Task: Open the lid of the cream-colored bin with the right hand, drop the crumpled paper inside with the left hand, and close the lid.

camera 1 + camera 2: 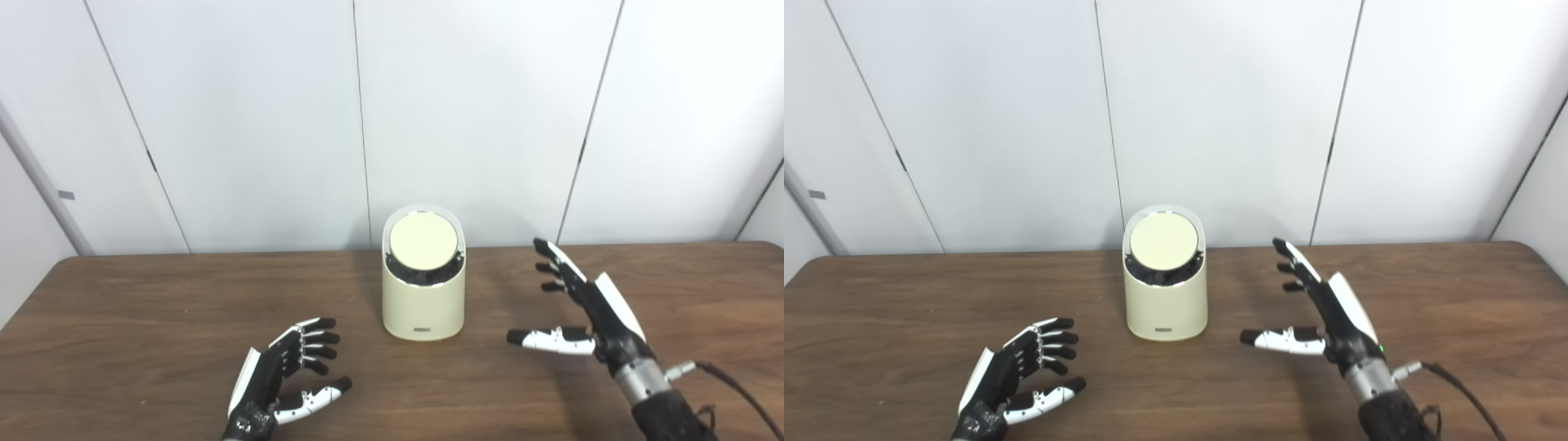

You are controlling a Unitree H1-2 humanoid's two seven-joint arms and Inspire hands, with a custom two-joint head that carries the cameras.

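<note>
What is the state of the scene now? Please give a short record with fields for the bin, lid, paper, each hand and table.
bin: cream-colored bin, upright near the table's middle
lid: round lid, sits on top, appears closed
paper: none visible
left hand: left hand open, holds nothing, left of the bin
right hand: right hand open, fingers spread, right of the bin, not touching it
table: brown wooden table

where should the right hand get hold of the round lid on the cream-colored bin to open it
Likely at the lower front edge of the round cream lid, coming from the bin's right side, where the open right hand already is. The lid sits tilted toward the camera inside the rim of the cream-colored cylindrical bin, with a dark gap below its front edge. The hinge type cannot be told, so pressing that edge may work better than pinching.
</note>
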